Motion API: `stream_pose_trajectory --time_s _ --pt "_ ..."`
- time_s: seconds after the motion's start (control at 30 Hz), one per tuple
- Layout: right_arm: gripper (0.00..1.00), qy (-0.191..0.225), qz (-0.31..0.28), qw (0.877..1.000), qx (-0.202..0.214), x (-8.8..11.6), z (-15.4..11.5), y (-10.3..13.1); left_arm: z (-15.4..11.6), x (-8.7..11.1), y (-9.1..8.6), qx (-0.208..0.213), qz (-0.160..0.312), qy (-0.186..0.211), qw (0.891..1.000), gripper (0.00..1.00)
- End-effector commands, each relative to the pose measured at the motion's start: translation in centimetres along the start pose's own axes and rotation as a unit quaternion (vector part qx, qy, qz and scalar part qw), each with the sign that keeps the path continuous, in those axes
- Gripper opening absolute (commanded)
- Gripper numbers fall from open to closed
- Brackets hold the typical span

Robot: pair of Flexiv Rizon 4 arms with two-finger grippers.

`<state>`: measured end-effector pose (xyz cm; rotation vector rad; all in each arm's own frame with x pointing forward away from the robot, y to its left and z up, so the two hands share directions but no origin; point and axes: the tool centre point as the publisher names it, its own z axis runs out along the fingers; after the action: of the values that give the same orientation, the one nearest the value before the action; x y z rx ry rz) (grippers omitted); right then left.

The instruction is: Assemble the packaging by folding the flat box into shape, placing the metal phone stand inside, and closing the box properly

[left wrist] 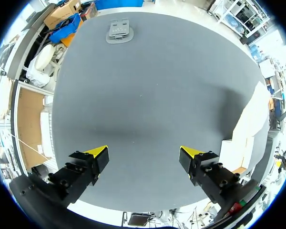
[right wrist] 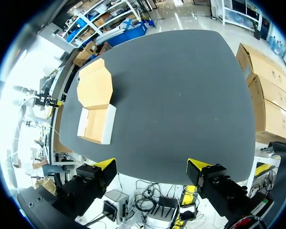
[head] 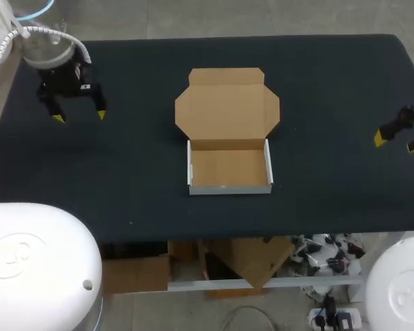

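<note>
The cardboard box (head: 229, 167) sits mid-table, its tray folded up with white outer walls and its brown lid (head: 228, 103) lying open and flat behind it. The tray holds nothing. In the left wrist view a grey metal phone stand (left wrist: 119, 31) lies flat on the dark table, far ahead of my left gripper (left wrist: 144, 155); it does not show in the head view. My left gripper (head: 79, 116) hangs open over the table's far left part. Open too is my right gripper (head: 399, 140), at the table's right edge, with the box (right wrist: 96, 107) far to the left of it.
The dark table top (head: 124, 172) spreads bare around the box on both sides. In the left wrist view the box's white side (left wrist: 250, 129) shows beside the left gripper's finger. The table's front edge (head: 262, 233) runs just below the box.
</note>
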<state>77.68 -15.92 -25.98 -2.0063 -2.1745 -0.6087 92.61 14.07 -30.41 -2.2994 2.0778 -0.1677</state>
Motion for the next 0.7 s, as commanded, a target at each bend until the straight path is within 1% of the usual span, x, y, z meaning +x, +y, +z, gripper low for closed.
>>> stream_pose_trajectory --time_s 0.03,0.27,0.43,0.53,0.63,0.67,0.7 --pt "1.0 0.0 0.0 1.0 0.001 0.0 -0.2 -0.1 1.3 -0.8 -1.7 -0.008 -0.001 0.006 1.0 1.0" --pt "1.0 0.0 0.0 1.0 0.001 0.0 -0.2 -0.1 2.5 -2.7 -3.9 -0.006 0.001 0.006 1.0 1.0" --pt "1.0 0.0 0.0 1.0 0.001 0.0 -0.2 -0.1 3.0 -3.5 -5.3 -0.004 0.009 0.006 1.0 1.0" --pt "1.0 0.0 0.0 1.0 0.001 0.0 -0.2 -0.1 3.4 -3.8 -6.0 -0.003 0.015 0.007 1.0 1.0" --pt "1.0 0.0 0.0 1.0 0.001 0.0 -0.2 -0.1 4.2 -4.5 -6.6 -0.004 0.011 0.009 1.0 1.0" --pt "1.0 0.0 0.0 1.0 0.001 0.0 -0.2 -0.1 4.4 -4.7 -6.7 -0.005 0.009 0.018 1.0 1.0" --pt "1.0 0.0 0.0 1.0 0.001 0.0 -0.2 -0.1 4.6 -4.9 -6.9 -0.005 0.011 0.018 1.0 1.0"
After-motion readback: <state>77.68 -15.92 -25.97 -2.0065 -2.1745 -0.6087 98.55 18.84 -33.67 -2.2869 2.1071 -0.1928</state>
